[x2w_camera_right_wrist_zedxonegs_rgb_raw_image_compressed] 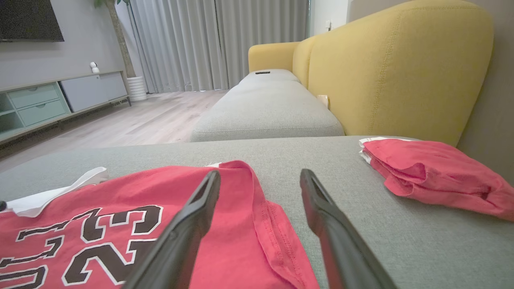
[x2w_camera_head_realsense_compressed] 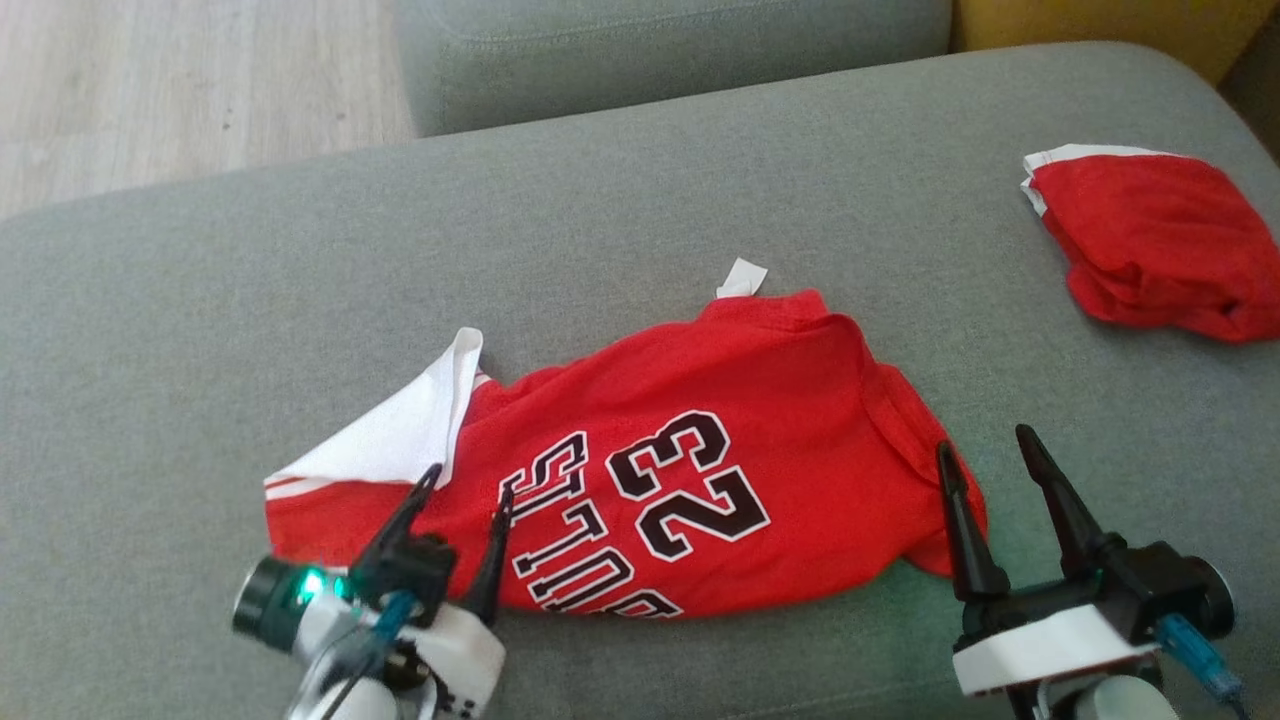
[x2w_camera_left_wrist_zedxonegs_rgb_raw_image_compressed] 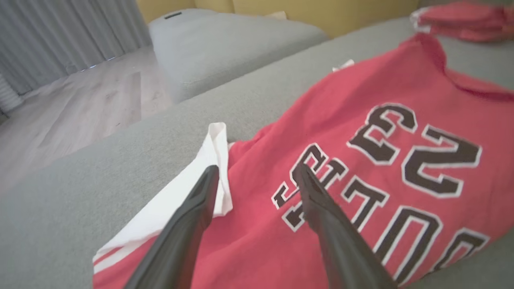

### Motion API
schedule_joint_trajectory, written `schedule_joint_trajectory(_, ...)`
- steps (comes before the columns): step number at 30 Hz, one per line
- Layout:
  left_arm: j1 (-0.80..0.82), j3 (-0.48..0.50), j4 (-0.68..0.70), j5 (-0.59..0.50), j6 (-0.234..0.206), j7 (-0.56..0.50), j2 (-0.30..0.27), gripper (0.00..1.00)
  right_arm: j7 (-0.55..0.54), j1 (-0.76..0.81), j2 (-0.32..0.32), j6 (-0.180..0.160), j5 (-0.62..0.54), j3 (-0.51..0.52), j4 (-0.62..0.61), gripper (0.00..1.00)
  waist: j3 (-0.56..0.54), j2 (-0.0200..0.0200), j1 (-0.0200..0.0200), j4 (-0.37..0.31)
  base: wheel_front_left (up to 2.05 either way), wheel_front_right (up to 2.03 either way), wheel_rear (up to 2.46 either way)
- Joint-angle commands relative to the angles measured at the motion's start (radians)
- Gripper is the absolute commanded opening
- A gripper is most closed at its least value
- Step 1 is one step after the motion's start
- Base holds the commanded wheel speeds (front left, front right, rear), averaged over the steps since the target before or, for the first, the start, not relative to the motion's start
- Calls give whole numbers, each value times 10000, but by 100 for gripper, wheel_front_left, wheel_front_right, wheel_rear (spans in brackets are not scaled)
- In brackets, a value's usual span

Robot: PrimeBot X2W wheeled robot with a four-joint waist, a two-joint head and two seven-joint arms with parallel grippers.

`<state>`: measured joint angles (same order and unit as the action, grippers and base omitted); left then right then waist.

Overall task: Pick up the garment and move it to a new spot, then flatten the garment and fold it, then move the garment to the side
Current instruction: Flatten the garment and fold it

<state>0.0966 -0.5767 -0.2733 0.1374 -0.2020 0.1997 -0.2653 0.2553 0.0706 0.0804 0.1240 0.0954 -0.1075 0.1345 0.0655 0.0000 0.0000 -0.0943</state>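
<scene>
While the red sports shirt with the black number 23 (x2w_camera_head_realsense_compressed: 700, 470) lies on the grey sofa cushion (x2w_camera_head_realsense_compressed: 200, 300), the left gripper (x2w_camera_head_realsense_compressed: 472, 480) points over its white-edged end, fingers apart and empty. The right gripper (x2w_camera_head_realsense_compressed: 983, 440) points at the other end, also apart and empty.

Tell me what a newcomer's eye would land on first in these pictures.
The red jersey with a black-and-white 23 lies rumpled in the middle of the grey fabric sofa cushion. A second red garment sits bunched at the cushion's far right. The left gripper, open, is over the jersey's near left part, the right gripper, open, at its right edge.
</scene>
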Motion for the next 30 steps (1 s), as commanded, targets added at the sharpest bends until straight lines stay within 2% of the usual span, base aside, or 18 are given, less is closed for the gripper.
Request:
schedule_joint_trajectory(1, 862, 197, -42, -443, -76, -235, -347, 100, 65, -378, 198, 67, 34, -263, -313, 100, 98, 0, 0, -33, 0, 0, 0)
schedule_joint_trajectory(7, 1588, -108, -1240, -1333, -473, -858, -597, 100, 65, -536, 243, 67, 85, -280, -312, 100, 328, 0, 0, -122, 0, 0, 0)
schedule_joint_trajectory(15, 1901, -133, -2080, -1299, -427, -948, -653, 100, 65, -639, 258, 67, 115, -260, -316, 100, 482, 0, 0, -149, 0, 0, 0)
schedule_joint_trajectory(16, 1943, -131, -2139, -1297, -437, -902, -660, 92, 65, -642, 258, 67, 115, -250, -317, 100, 492, 0, 0, -141, 0, 0, 0)
schedule_joint_trajectory(17, 1988, -126, -2165, -1297, -459, -805, -665, 69, 65, -643, 258, 67, 113, -240, -315, 100, 501, 0, 0, -132, 0, 0, 0)
schedule_joint_trajectory(18, 2023, -129, -2190, -1297, -472, -711, -666, 26, 65, -645, 256, 67, 114, -231, -314, 100, 506, 0, 0, -123, 0, 0, 0)
schedule_joint_trajectory(19, 2052, -140, -2227, -1292, -468, -657, -665, 1, 65, -647, 254, 67, 115, -226, -313, 100, 509, 0, 0, -111, 0, 0, 0)
schedule_joint_trajectory(24, 2179, -214, -2306, -1251, -406, -401, -655, 0, 65, -626, 239, 67, 106, -262, -283, 100, 463, 0, 0, -1, 0, 0, 0)
schedule_joint_trajectory(30, 2253, 96, -1732, -1027, -652, 114, -799, 0, 65, -1069, 391, 67, 288, -735, 187, 100, 587, 0, 0, 364, 0, 0, 0)
